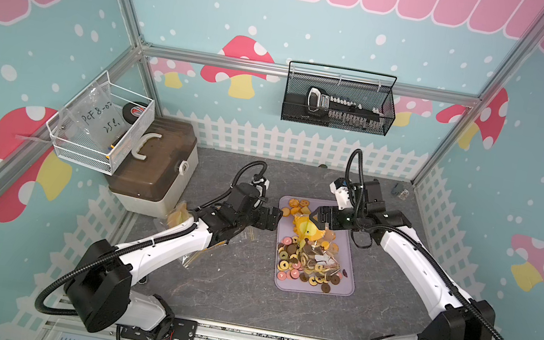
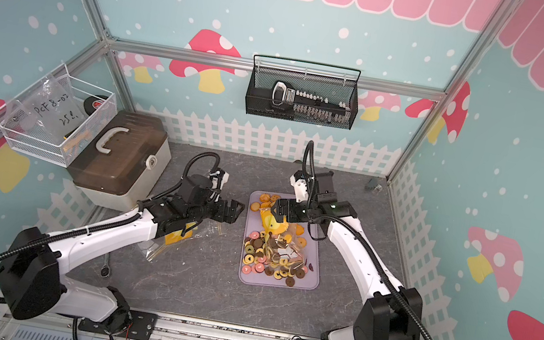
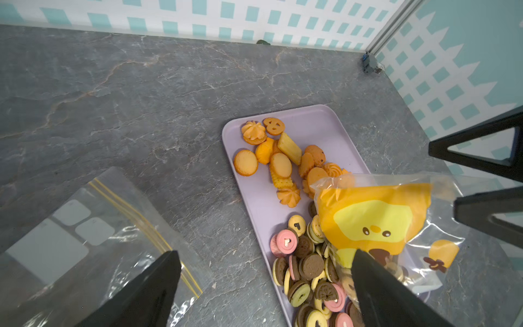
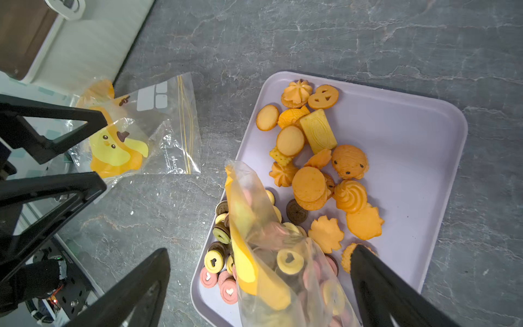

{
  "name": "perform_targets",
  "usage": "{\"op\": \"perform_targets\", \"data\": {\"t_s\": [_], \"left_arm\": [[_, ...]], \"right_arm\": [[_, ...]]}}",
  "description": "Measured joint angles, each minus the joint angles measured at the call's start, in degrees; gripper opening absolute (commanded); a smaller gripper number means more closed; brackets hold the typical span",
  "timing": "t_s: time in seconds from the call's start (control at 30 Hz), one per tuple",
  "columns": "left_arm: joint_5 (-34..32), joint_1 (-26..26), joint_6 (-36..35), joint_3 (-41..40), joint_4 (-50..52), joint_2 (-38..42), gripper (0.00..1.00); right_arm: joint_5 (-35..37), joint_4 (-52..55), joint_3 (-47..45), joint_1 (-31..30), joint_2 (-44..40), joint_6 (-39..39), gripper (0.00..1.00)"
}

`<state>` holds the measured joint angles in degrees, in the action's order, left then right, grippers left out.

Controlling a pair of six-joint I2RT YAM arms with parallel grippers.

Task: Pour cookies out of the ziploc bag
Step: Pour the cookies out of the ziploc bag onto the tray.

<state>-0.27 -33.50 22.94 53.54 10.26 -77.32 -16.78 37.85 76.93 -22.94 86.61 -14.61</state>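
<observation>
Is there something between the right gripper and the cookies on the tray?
Yes. The duck-printed bag lies over the brown, pink and yellow cookies, beneath the right gripper, whose jaws are open. The orange cookies farther along the tray are uncovered.

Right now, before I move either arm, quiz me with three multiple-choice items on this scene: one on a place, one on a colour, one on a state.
1. Where do the cookies lie? A on the tray; B on the bare table; C in the wire basket.
2. The tray's colour? A green; B lavender; C red.
3. The right gripper? A shut on a bag; B open; C out of view.
Answers: 1 A, heaped inside its rim. 2 B, pale purple in every view. 3 B, jaws wide, the ziploc bag loose between them.
</observation>
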Motion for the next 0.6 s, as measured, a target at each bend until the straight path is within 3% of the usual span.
{"op": "perform_targets", "data": {"t_s": [0.27,0.5,0.6], "left_arm": [[1.77,5.25,2.40,-6.51,0.35,3.26,0.99],[4.04,7.28,2.43,-7.17,-0.17,5.55,0.99],[4.87,8.17,2.43,-7.52,-0.72,5.55,0.99]], "right_arm": [[3.23,12.07,13.79,-3.43,12.13,8.11,0.76],[4.31,19.54,17.25,-3.65,17.33,10.54,0.49],[4.13,21.03,17.22,-4.09,17.22,10.69,0.31]]}}
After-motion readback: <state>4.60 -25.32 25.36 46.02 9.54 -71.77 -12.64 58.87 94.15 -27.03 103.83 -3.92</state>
